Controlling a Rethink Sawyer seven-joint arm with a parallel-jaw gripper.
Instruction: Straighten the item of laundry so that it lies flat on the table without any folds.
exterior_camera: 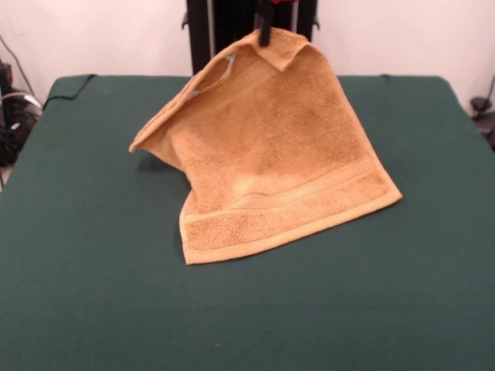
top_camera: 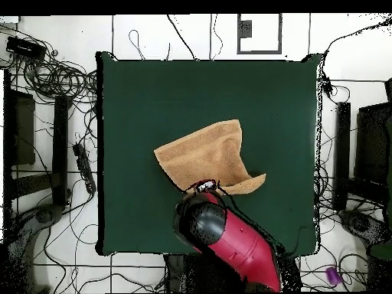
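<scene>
While your black claw point(exterior_camera: 265, 35) pinches one corner of the small orange-tan terry-cloth towel point(exterior_camera: 267, 154), lifted like a tent, its banded bottom edge rests mid-way across the dark green cloth tabletop point(exterior_camera: 85, 270).

The orange-tan towel point(exterior_camera: 271, 154) is lifted by one corner into a tent shape, so it's not flat at all. Its banded lower edge is left resting mid-way on the green desk point(exterior_camera: 93, 294).
</scene>
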